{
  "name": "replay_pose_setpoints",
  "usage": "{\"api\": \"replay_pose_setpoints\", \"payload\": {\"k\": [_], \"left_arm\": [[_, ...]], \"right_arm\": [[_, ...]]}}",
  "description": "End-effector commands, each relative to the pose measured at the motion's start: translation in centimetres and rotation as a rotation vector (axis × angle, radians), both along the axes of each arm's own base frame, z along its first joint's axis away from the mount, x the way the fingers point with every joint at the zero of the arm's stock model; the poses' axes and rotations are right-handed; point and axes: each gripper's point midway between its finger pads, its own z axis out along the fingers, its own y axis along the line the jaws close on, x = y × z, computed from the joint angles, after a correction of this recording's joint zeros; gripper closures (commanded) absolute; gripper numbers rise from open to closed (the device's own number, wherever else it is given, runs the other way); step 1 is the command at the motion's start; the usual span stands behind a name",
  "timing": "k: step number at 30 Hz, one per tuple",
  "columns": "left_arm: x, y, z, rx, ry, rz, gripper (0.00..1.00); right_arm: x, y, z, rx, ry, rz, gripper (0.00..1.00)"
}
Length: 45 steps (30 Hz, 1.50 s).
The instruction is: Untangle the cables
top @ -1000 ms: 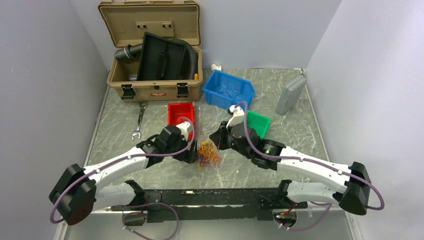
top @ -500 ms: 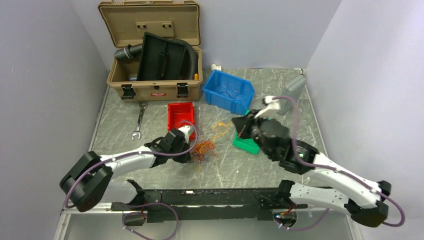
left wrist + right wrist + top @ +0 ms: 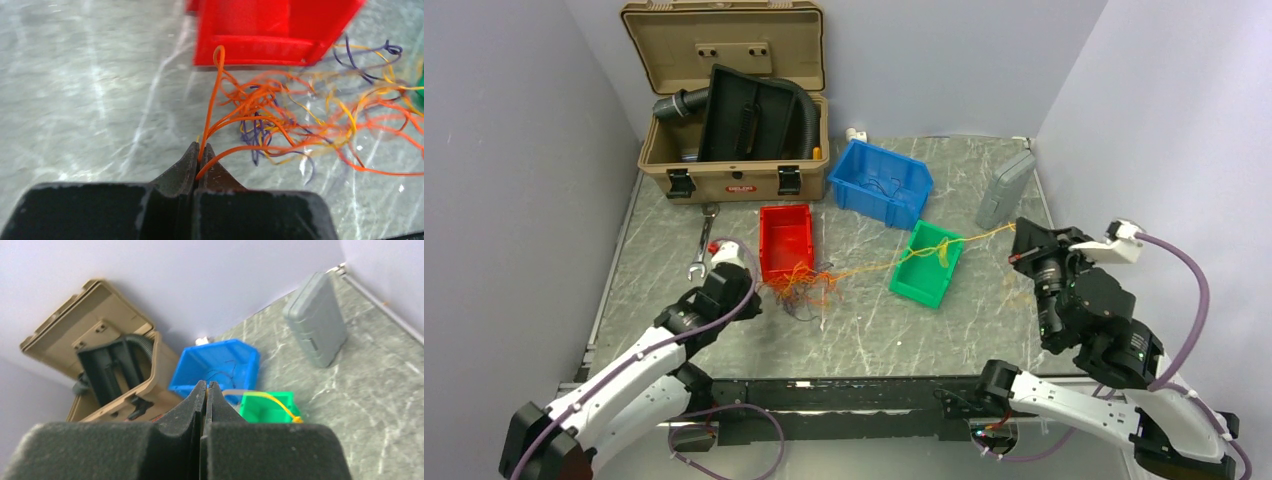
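1. The left gripper is clamped shut on orange strands of the thin orange, yellow and dark cables, just in front of the red plastic bin.
2. The tangle lies at that bin's near right corner.
3. Well right of the bin, the right gripper is closed on a yellow strand stretched over a green plastic bin.
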Motion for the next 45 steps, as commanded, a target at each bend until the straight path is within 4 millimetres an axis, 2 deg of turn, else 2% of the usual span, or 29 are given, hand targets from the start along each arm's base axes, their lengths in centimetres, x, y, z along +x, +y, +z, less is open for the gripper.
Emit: {"api": "replay_pose_setpoints", "payload": {"k": [1,3,6,11,15,17,18,19,21,23,24,26,32,37,42,45], "left_arm": [[-0.3,4.1,1.1,0.048,-0.01,0.214,1.0],[-0.1,4.1,2.2,0.04,-0.047,0.208,1.0],[0.3,3.3,3.6,0.018,-0.088,0.151,1.0],[0.6,3.0,4.9,0.057,-0.101,0.097,1.0],[0.6,1.8,5.9,0.057,-0.128,-0.014,0.99],[0.6,1.4,6.5,0.042,-0.155,-0.044,0.95],[0.6,1.3,6.9,0.036,-0.169,-0.053,0.89],[0.5,0.9,7.2,0.023,-0.183,-0.074,0.76],[0.4,-0.1,7.8,-0.012,-0.204,-0.13,0.44],[0.3,-1.3,8.0,-0.036,-0.207,-0.17,0.22],[0.2,-1.7,8.1,-0.031,-0.211,-0.184,0.13],[0.2,-2.8,8.5,-0.006,-0.237,-0.217,0.04],[-0.1,-8.5,12.3,-0.049,-0.449,-0.47,0.01],[1.0,-11.7,14.8,-0.122,-0.6,-0.561,0.01],[3.2,-15.0,13.6,-0.117,-0.554,-0.599,0.02],[4.1,-16.9,10.5,-0.113,-0.432,-0.615,0.06]], "right_arm": [[-1.0,-4.1,-0.2,-0.017,0.002,-0.148,1.0],[-0.9,-3.7,-0.2,-0.029,0.003,-0.125,1.0],[-0.3,-1.6,-0.5,-0.076,0.012,-0.05,1.0],[0.6,0.7,-1.2,-0.16,0.056,-0.003,1.0],[1.3,3.7,-0.6,-0.2,0.025,0.11,1.0],[1.5,5.4,-0.2,-0.224,0.006,0.178,1.0],[1.6,6.1,0.0,-0.237,0.002,0.206,1.0],[1.7,6.9,0.3,-0.25,-0.001,0.232,1.0],[1.8,8.5,0.9,-0.272,-0.016,0.295,1.0],[1.9,9.9,1.8,-0.282,-0.038,0.347,1.0],[1.8,10.5,2.3,-0.279,-0.055,0.371,1.0],[1.7,11.4,3.8,-0.265,-0.092,0.41,1.0],[1.3,13.4,8.4,-0.222,-0.195,0.493,1.0],[1.0,14.8,11.4,-0.196,-0.251,0.547,1.0],[0.5,15.0,14.9,-0.152,-0.322,0.569,1.0],[0.1,14.0,18.1,-0.12,-0.382,0.543,1.0]]}}
